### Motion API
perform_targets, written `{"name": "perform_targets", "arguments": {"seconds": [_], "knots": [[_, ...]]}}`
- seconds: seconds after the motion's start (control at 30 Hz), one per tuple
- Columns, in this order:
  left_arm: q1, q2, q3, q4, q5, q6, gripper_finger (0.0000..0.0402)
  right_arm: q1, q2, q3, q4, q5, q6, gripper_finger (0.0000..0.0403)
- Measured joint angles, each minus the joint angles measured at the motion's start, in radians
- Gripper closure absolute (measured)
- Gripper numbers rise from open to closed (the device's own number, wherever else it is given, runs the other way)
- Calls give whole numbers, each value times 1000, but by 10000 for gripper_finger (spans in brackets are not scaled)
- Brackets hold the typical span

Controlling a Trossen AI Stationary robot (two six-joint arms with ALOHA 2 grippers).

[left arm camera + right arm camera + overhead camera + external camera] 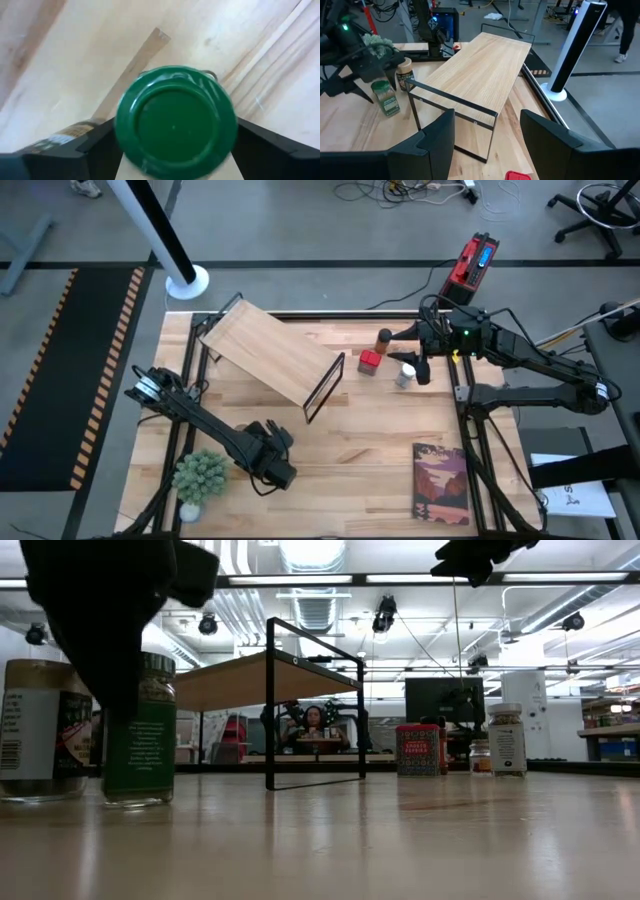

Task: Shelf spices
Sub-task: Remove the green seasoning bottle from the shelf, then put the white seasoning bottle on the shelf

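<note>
The green-lidded jar (pixel 175 122) stands upright on its base on the table (pixel 360 445), near the left front. A tan-topped jar (pixel 35 730) stands right beside it. My left gripper (pixel 272 470) points down over the green-lidded jar (pixel 140 730), open, with one finger on each side of it. The shelf (pixel 270 350), a slanted pale plank, rests on its black frame (pixel 325 388). A red tin (pixel 370 361), a brown jar (pixel 383 338) and a white-lidded jar (pixel 405 375) stand right of the shelf. My right gripper (pixel 487 145) hangs open above them, holding nothing. My left gripper comes from above, pointing down, with its fingers (pixel 100 145) on either side of the green lid's rim (pixel 122 140). The lid hides the gap, so I cannot tell whether the fingers touch the jar. The jar stands upright on the table.
A green potted plant (pixel 200 475) stands at the near left corner, close to my left arm. A book (pixel 440 482) lies at the near right. Bare wood lies between the shelf's frame and the book. A person sits beyond the table (pixel 315 725).
</note>
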Motion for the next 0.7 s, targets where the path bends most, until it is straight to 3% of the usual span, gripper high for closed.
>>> {"name": "perform_targets", "arguments": {"seconds": [0.3, 0.7], "knots": [[1, -3, 143, -66, -43, 86, 94, 0, -41, 0, 3, 4, -34, 201], [-6, -11, 446, -270, -353, 211, 136, 0, -320, 4, -59, 31, 35, 201]]}}
